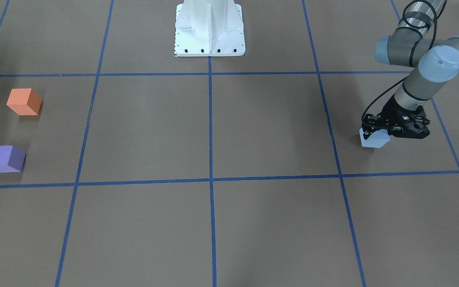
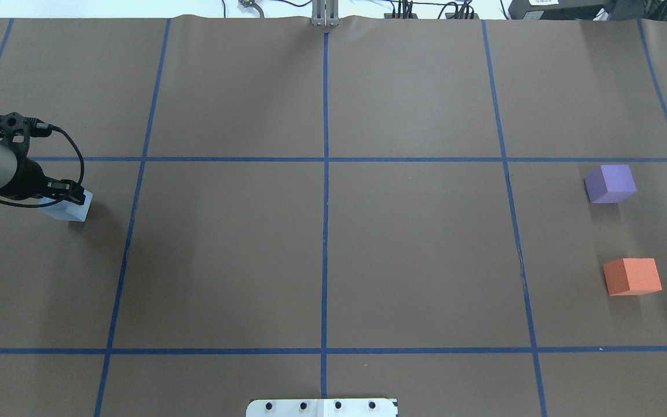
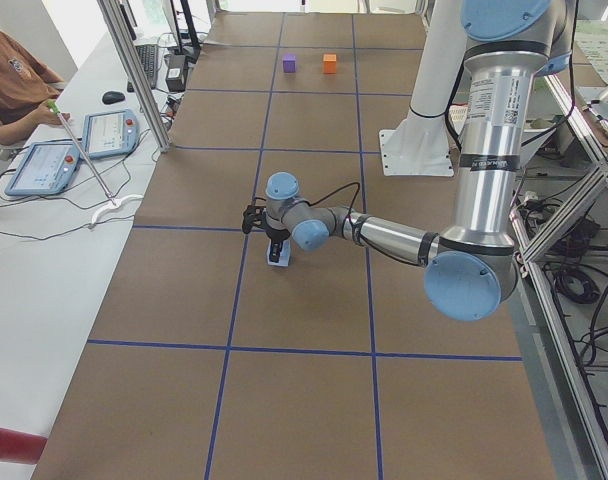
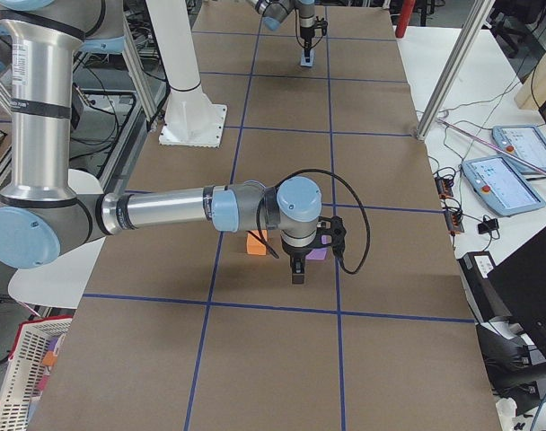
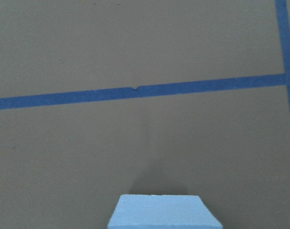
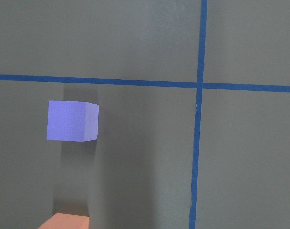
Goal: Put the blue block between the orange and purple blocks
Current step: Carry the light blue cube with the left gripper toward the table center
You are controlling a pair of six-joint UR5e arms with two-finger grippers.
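The pale blue block sits at my left end of the table, seen in the overhead view and at the bottom of the left wrist view. My left gripper is down over it with the fingers closed on its sides, at table level. The orange block and the purple block stand apart at the far right end, with a gap between them. My right gripper hangs above those two blocks and shows only in the exterior right view, so I cannot tell whether it is open or closed.
The brown table carries a grid of blue tape lines. The white robot base stands at the middle of the near edge. An operator with tablets sits along the far side.
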